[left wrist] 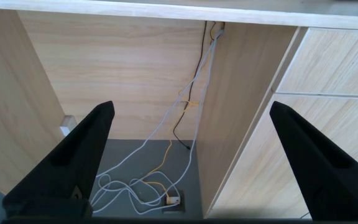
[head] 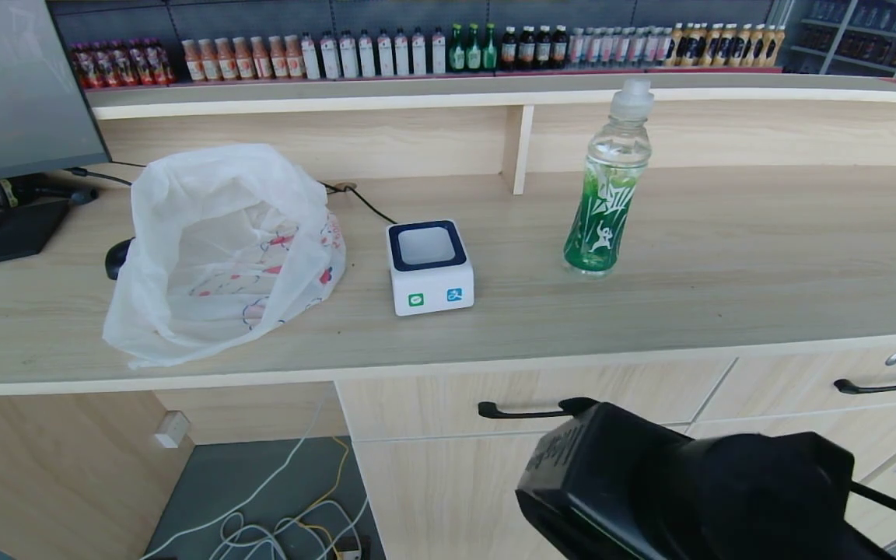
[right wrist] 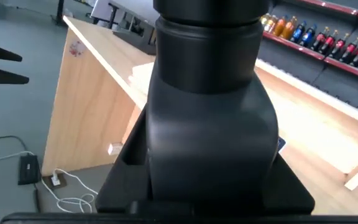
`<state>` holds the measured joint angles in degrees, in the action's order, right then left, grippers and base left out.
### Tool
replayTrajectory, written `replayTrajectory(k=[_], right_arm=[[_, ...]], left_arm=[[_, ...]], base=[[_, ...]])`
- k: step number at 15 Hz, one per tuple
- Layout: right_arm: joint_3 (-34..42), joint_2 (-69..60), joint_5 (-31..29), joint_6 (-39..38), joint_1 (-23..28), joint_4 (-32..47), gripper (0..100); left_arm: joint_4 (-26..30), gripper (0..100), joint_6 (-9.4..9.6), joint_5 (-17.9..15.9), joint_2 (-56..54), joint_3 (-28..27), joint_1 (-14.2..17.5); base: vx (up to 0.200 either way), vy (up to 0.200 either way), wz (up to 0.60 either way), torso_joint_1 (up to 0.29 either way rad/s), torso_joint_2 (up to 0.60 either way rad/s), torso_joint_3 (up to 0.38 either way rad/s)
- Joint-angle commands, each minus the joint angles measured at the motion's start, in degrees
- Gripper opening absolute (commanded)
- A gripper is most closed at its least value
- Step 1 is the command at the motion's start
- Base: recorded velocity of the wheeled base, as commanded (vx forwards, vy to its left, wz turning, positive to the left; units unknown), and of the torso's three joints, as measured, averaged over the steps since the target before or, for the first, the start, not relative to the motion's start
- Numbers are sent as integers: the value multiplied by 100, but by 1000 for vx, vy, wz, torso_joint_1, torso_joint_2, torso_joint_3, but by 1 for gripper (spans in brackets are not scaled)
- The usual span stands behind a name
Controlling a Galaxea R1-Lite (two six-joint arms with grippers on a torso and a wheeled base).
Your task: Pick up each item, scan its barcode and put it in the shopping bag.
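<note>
Right arm (head: 697, 490): nearest you, in front of the drawers (head: 806, 381), a little above counter height. Its claw is partly shut, holding a black bottle.
Left gripper (left wrist: 191, 106): spread wide, holding nothing, under counter height. Its fingers (left wrist: 73, 162) frame the kneehole where loose cables (left wrist: 148, 180) lie on the floor.
Counter (head: 728, 280): light wood; all the task's other things sit on it.
Shopping bag (head: 222, 249): white plastic, on your left part of the counter, its mouth open toward you.
Scanner (head: 430, 267): small white box with a dark-framed window on top, just right of the bag and not touching it.
Bottle (head: 607, 187): green label, pale cap, standing upright, well right of the scanner.
Mouse (head: 116, 257): dark, half hidden behind the bag's left side.
Monitor (head: 12, 85): far left corner.
Back shelf (head: 417, 50): a row of drink bottles, farthest off.
</note>
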<state>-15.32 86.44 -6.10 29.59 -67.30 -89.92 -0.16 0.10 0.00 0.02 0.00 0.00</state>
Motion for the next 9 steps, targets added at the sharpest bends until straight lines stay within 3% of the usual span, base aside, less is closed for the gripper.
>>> replayTrajectory(k=[1, 2, 4, 5, 9], right_arm=[[196, -180, 232, -990, 103, -8, 0], [196, -172, 179, -1552, 227, -8, 0], [117, -84, 179, -1834, 1026, -8, 0], [56, 13, 302, -2159, 1668, -8, 0], [-401, 435, 645, -3468, 2977, -8, 0]], left_arm=[[-2, 100, -1, 0, -2, 0, 0], [-2, 100, -1, 0, -2, 0, 0], [-2, 100, -1, 0, -2, 0, 0], [-2, 100, -1, 0, -2, 0, 0], [-2, 100, -1, 0, -2, 0, 0]], base=[[0, 0, 0, 0, 0, 0], [0, 0, 0, 0, 0, 0], [0, 0, 0, 0, 0, 0], [0, 0, 0, 0, 0, 0], [0, 0, 0, 0, 0, 0]])
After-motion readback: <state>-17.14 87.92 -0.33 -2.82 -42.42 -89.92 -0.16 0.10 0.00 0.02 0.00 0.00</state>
